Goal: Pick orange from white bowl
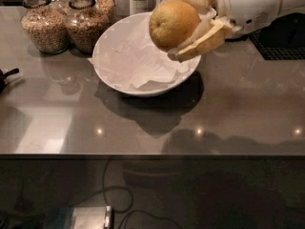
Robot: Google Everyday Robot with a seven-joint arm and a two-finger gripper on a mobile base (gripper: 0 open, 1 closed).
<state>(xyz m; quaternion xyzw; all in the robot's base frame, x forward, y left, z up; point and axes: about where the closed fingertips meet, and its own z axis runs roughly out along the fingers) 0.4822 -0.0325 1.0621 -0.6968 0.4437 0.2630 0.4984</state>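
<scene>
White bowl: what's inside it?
Only crinkled white paper shows inside the white bowl. The gripper holds the orange above the bowl, hiding part of its rim. Anything under the paper is covered.
</scene>
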